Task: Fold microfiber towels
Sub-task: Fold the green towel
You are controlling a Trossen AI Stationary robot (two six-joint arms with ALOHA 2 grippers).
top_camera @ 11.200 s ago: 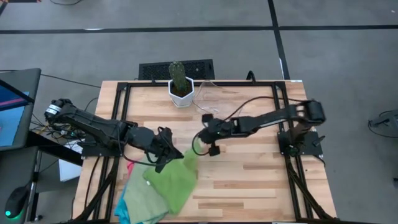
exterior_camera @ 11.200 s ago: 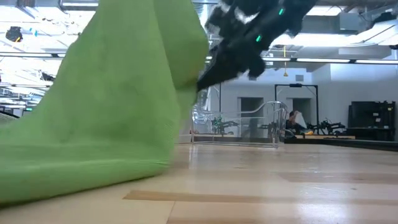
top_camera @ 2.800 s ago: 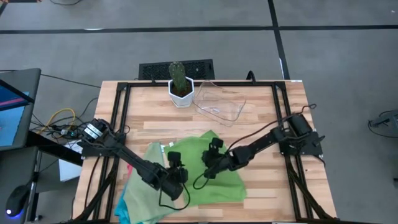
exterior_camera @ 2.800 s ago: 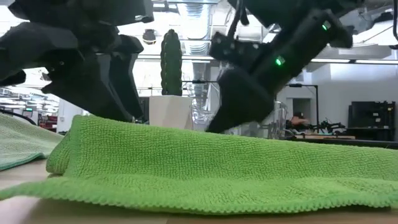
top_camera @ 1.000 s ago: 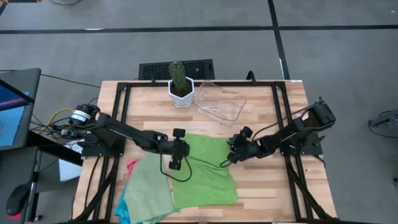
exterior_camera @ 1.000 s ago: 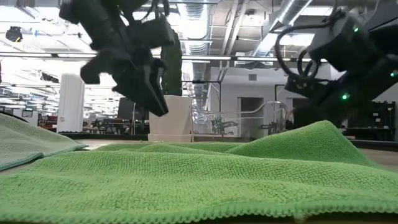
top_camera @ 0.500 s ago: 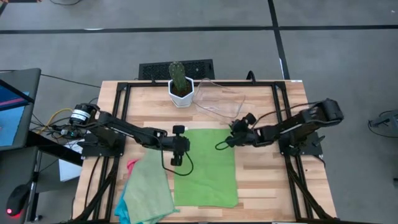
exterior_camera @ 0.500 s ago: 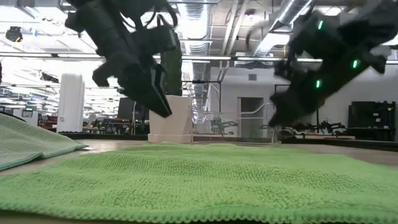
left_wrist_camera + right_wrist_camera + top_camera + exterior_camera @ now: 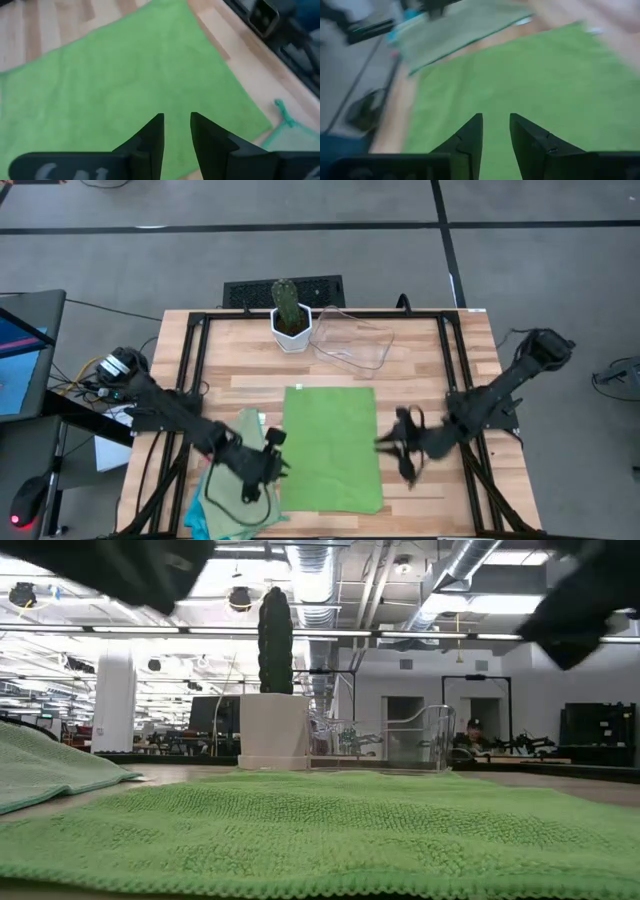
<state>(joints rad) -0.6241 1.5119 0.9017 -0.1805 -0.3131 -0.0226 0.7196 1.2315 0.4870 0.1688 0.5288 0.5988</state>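
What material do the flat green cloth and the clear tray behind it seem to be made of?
The green cloth looks like soft microfiber: the low view shows a matte, nubby looped pile and a stitched edge. The clear tray seems to be thin glossy plastic: the wooden table shows through it and its rim catches light, though glass cannot be excluded.

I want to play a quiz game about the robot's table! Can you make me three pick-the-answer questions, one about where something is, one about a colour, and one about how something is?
1. Where is the cactus pot?
A. At the table's far edge, beside the clear tray
B. On top of the towel
C. In the right gripper

2. What colour is the spread-out towel?
A. Pink
B. Green
C. White

3. How does that towel lie?
A. Rolled up
B. Hanging from a gripper
C. Flat and unfolded

Answers:
1. A: the cactus pot stands next to the clear tray.
2. B: the spread-out towel is bright green.
3. C: it lies flat, with the left gripper and right gripper at its sides, holding nothing.
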